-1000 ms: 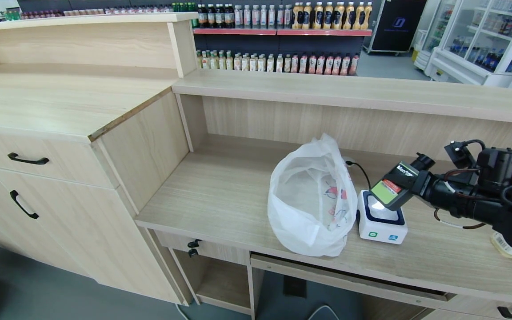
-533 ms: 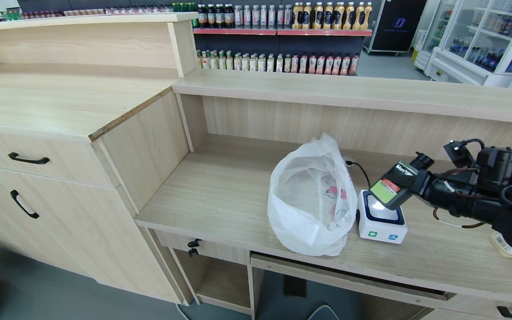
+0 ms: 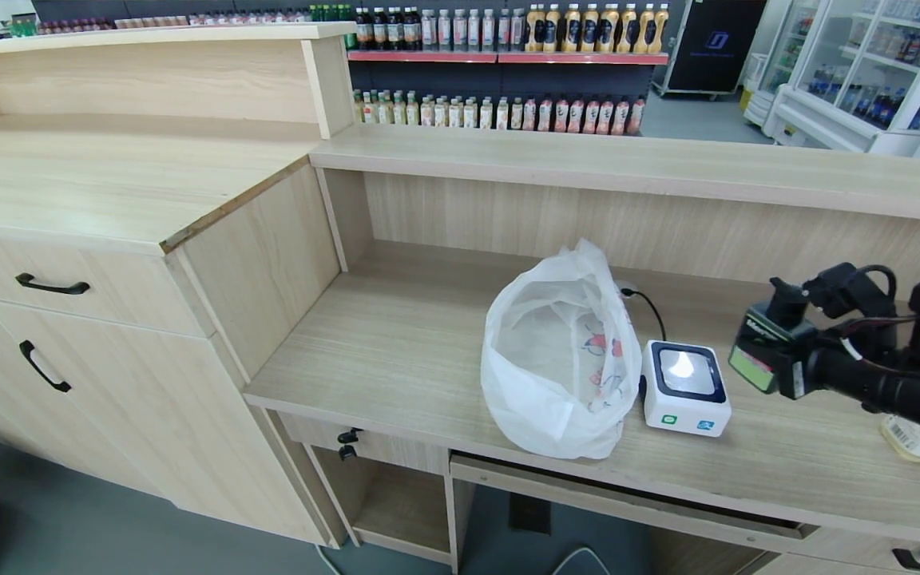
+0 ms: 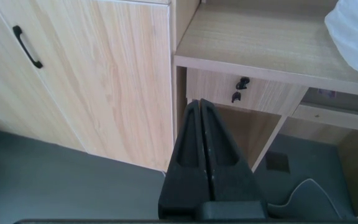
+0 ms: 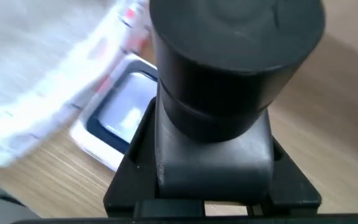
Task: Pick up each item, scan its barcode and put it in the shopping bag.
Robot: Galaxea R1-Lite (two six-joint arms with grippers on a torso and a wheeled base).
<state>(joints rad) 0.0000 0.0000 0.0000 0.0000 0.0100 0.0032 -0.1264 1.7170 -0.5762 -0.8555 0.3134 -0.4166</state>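
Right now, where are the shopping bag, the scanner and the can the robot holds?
shopping bag (image 3: 548, 423): head view, on its lower front wall.
scanner (image 3: 684, 373): head view, on its glass top window.
can (image 3: 759, 358): head view, on its labelled side.

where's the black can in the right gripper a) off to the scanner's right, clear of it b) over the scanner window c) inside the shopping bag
a: the black can in the right gripper hangs to the right of the scanner, not over its window.
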